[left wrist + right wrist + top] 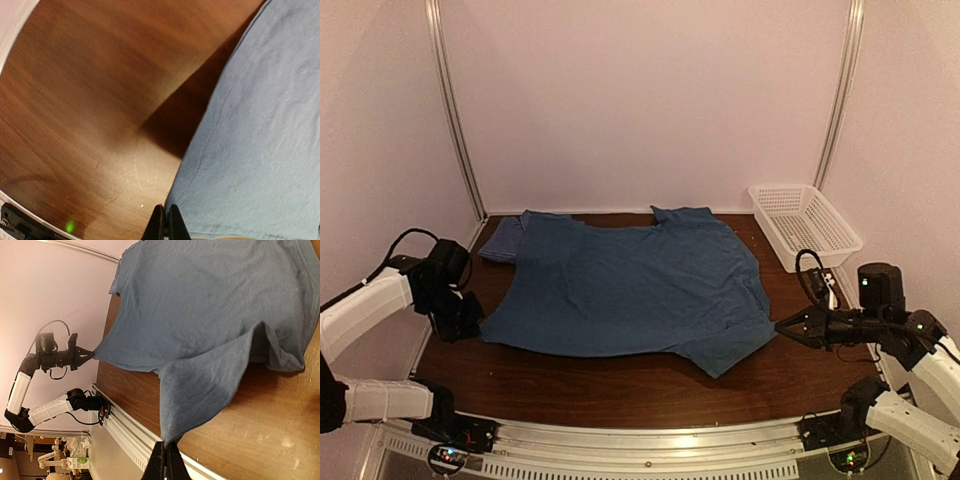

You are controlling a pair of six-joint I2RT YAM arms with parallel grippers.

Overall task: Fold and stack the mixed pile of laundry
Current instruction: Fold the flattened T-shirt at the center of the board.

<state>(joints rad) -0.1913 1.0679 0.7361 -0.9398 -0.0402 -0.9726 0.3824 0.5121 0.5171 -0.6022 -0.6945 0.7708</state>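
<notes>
The teal-blue t-shirt lies spread flat across the middle of the brown table, pulled taut between both arms. My left gripper is shut on its left bottom corner, and the left wrist view shows the cloth edge meeting the closed jaws. My right gripper is shut on the right edge of the t-shirt; a fold of cloth rises off the table into its closed jaws. The blue-and-white checked shirt lies folded at the back left, partly under the t-shirt.
A white lattice basket stands at the back right against the wall. White walls with metal posts close off the table on three sides. A metal rail runs along the near edge between the arm bases.
</notes>
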